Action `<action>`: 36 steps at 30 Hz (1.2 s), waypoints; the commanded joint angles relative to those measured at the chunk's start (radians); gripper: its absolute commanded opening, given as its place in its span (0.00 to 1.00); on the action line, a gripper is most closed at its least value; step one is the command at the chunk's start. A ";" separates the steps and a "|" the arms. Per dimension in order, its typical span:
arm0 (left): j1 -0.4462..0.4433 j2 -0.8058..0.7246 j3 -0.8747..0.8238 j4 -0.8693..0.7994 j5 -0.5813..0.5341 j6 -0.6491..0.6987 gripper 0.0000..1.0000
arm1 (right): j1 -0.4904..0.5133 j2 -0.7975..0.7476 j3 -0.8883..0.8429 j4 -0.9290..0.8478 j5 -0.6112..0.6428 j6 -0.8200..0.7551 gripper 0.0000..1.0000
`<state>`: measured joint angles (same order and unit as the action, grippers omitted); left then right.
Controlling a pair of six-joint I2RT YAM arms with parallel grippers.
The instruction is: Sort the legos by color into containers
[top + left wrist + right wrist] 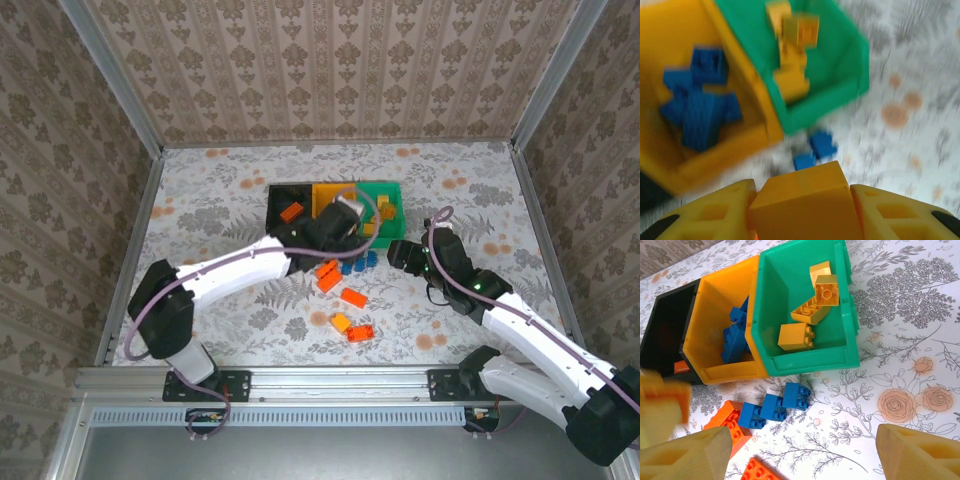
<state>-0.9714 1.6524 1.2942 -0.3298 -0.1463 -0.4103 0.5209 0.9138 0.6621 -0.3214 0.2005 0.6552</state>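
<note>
Left edge first: brownish damask wallpaper [60, 150] runs up behind an aluminium post [110, 75]. The table [200, 200] is covered in a grey floral print with a few orange roses on it.

The left arm [230, 270] stretches diagonally across to the bins. The left gripper [802, 190] is pinching a yellow-orange brick [805, 215] between its fingers, just in front of the bins. That wrist view is pretty blurry though.

The three bins sit side by side, touching, toward the back of the table:
- The black bin [285, 193] has one orange brick [291, 211] in it.
- The yellow-orange bin [715, 300] has a pile of blue bricks [735, 337].
- The green bin [785, 285] has a few yellow bricks [812, 310].

Loose stuff on the cloth: a short row of blue pieces [774, 406] just in front of the green bin, and orange ones [328, 275] beside them. Closer to the arm bases there's another orange piece [352, 296], a yellow one [341, 321] and an orange one [362, 332].

The right gripper [804, 432] is spread wide with nothing between its fingers, over bare cloth near the front of the green bin. The same wallpaper [590, 150] closes off the right side.
</note>
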 commanded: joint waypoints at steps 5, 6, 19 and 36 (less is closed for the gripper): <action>0.093 0.256 0.309 0.022 0.093 0.091 0.43 | -0.010 0.011 -0.026 -0.019 0.012 0.022 0.78; 0.102 0.294 0.357 0.010 0.101 0.093 0.43 | -0.011 0.011 -0.025 -0.018 0.012 0.021 0.77; 0.129 0.586 0.710 -0.115 0.138 0.058 0.61 | -0.016 0.026 -0.038 -0.008 -0.007 0.012 0.78; 0.079 -0.012 0.039 0.198 0.076 -0.041 1.00 | 0.097 0.248 0.032 0.060 -0.147 -0.099 0.78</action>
<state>-0.8776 1.7374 1.4410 -0.2218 -0.0338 -0.4080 0.5743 1.1088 0.6460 -0.2855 0.0952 0.6044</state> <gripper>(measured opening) 0.996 0.780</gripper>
